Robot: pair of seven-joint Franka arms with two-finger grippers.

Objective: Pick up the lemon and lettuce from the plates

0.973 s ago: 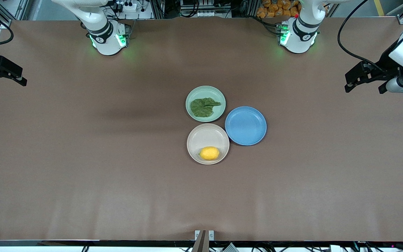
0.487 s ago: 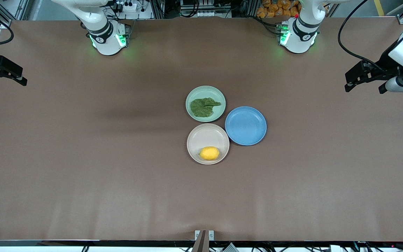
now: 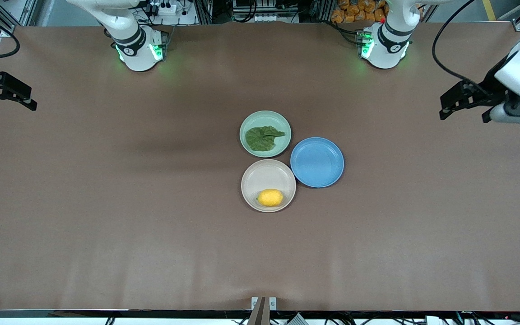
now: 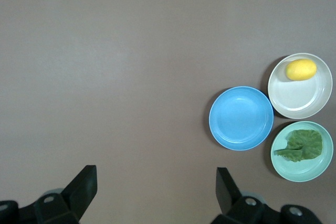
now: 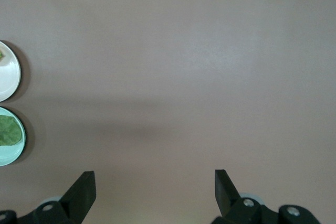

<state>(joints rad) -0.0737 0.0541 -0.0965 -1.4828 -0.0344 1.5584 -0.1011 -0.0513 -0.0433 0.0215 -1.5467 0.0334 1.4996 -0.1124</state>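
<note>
The lemon [image 3: 270, 197] lies in the cream plate [image 3: 263, 175], at the side nearer the front camera. The lettuce [image 3: 262, 137] lies flat in the mint green plate [image 3: 283, 145], which is farther from the camera and touches the cream plate. My left gripper [image 3: 463, 117] is open and empty, in the air over the left arm's end of the table. Its wrist view shows the lemon [image 4: 301, 69], the lettuce [image 4: 302, 145] and both plates. My right gripper [image 3: 11, 108] is open and empty over the right arm's end of the table.
A blue plate [image 3: 317, 162] with nothing in it sits beside the two plates, toward the left arm's end. The brown table [image 3: 106, 203] stretches wide around the three plates. The arms' bases stand along the table's edge farthest from the front camera.
My left gripper has shifted slightly toward the plates. My right gripper has barely moved. The plates, lemon and lettuce have not moved.
</note>
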